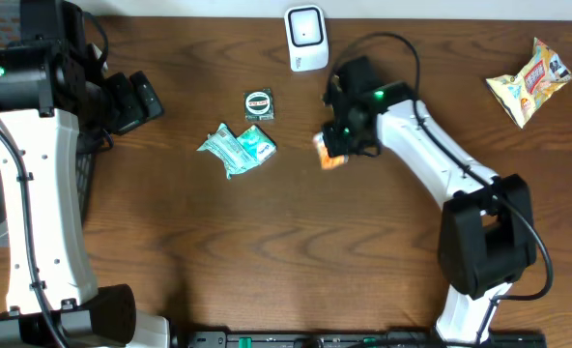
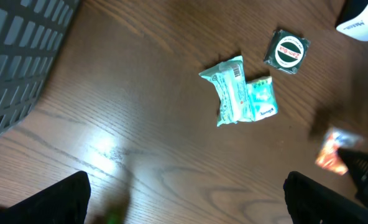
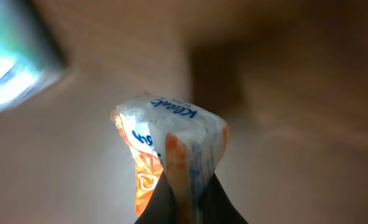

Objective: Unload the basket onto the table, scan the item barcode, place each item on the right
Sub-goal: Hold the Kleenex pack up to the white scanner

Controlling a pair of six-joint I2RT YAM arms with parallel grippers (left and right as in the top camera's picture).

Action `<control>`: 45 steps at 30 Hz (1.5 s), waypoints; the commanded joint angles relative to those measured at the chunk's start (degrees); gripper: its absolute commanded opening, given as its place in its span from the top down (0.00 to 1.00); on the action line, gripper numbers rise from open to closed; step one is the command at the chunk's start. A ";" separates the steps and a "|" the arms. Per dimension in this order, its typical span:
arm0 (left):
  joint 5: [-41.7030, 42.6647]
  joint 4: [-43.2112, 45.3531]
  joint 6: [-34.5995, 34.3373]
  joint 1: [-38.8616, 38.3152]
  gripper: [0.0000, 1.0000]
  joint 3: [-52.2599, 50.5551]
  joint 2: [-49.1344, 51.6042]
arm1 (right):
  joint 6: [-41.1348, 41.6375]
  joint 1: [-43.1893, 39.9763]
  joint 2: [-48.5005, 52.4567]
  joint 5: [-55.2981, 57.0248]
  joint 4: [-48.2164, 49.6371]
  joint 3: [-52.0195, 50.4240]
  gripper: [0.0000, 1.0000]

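My right gripper is shut on an orange and white tissue pack, pinching its edge and holding it above the table just below the white scanner. In the right wrist view the pack sticks up from between my closed fingers. I see no barcode on the side facing this camera. My left gripper hovers at the far left, open and holding nothing. In the left wrist view the held pack shows at the right edge and a corner of the scanner at the top right.
A teal tissue pack and a dark square packet with a round label lie left of the scanner. A yellow snack bag lies at the far right. A grey mesh basket stands at the left.
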 commanded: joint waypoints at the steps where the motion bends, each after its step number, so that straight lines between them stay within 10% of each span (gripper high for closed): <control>1: -0.31 -0.20 0.13 0.13 0.02 0.46 -0.48 | -1.38 3.39 -1.03 27.50 6.95 1.05 0.99; 10: -0.31 -0.20 0.13 0.13 0.02 0.46 -0.48 | -9.05 2.29 -0.07 24.33 34.64 3.58 0.99; 26: -0.31 -0.20 0.13 0.13 0.02 0.46 -0.48 | -40.37 1.60 31.52 32.76 35.12 41.40 0.99; 45: -0.31 -0.20 0.13 0.13 0.02 0.46 -0.48 | -28.06 -1.49 28.39 35.85 20.22 51.84 0.99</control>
